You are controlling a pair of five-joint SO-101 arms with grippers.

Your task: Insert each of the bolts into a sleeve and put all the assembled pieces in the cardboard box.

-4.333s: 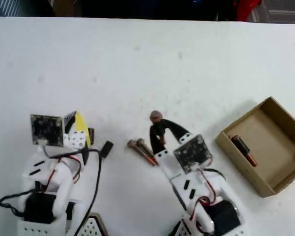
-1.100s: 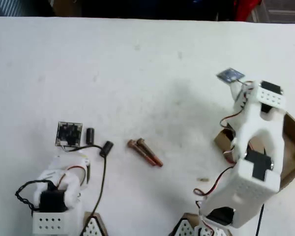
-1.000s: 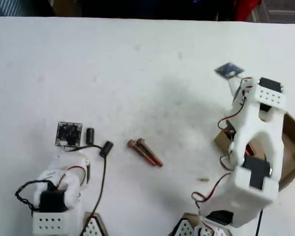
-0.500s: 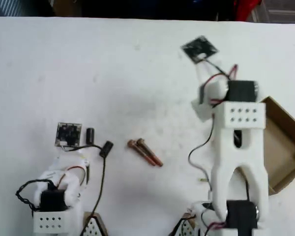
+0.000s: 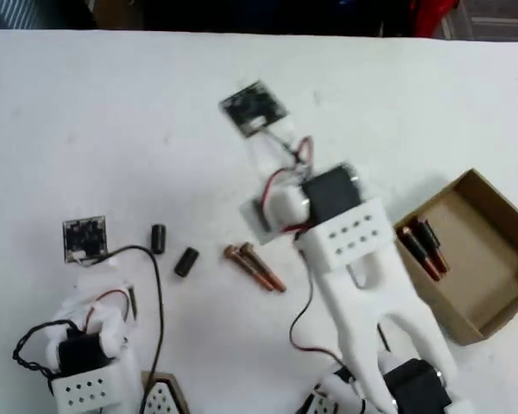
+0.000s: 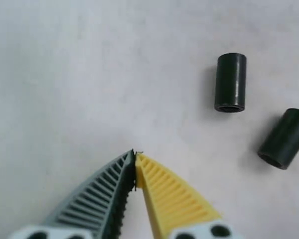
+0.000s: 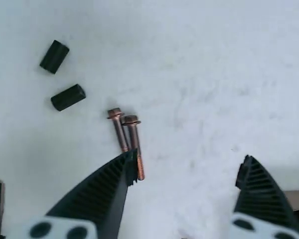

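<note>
A white table (image 5: 112,103) spans the scene, with a red object (image 5: 432,15) beyond its far edge.

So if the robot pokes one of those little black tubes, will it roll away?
Probably, yes: the black sleeves are round and lie on their sides on the flat table, so a sideways nudge should roll one. They look stiff, and the open end suggests they're hollow, so likely light.

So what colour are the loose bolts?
The bolts are copper, clearest in the right wrist view.
</note>
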